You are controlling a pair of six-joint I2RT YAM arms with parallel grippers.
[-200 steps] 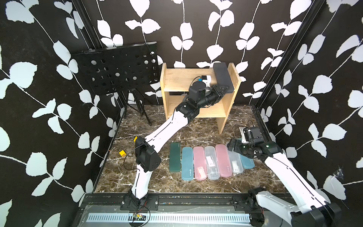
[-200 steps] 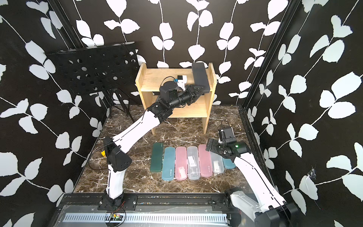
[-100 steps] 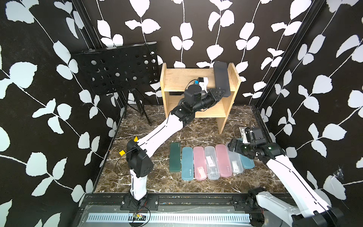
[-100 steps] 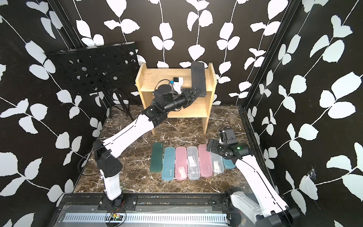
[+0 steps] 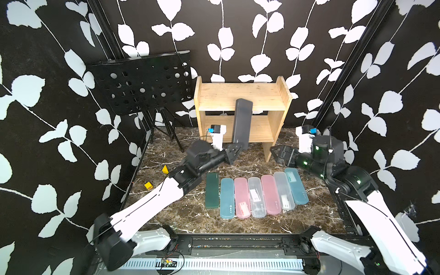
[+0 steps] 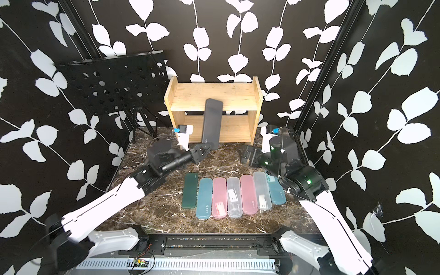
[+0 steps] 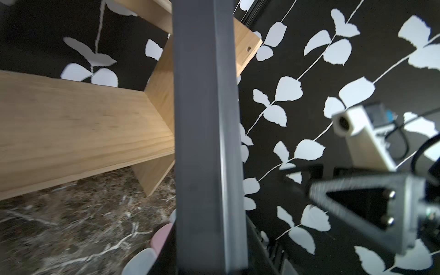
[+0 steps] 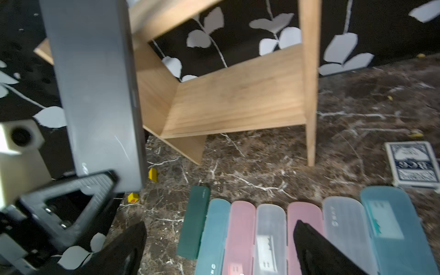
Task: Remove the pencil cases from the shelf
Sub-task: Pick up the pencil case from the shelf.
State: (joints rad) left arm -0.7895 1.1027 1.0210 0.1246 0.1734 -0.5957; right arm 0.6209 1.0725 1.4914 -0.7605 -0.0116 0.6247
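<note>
Left fingers, mine, are clamped on the lower end of the dark grey case. The case rises nearly upright from them, tilted a little, and in both top views its upper end shows against the front edge of the top board of the shelf. The shelf stands just behind these fingers. In the right wrist view the held case hangs in front of it, touching neither board. My right fingers stand wide apart and hold nothing. They hover above the desk, well apart from the left fingers, with their tips turned toward them. Nearer my base than both sets of fingers, seven cases lie flat on the desk, side by side in one row. From the left fingers' side to the right fingers' side they are: dark green case, light blue case, pink case, frosted clear case, second pink case, second frosted clear case and second light blue case. The last lies just nearer my base than the right fingers. In the right wrist view a card box lies just beyond that case. Two yellow blocks lie on the outer side of the left fingers, and a black music stand is farther out, beside the shelf.
</note>
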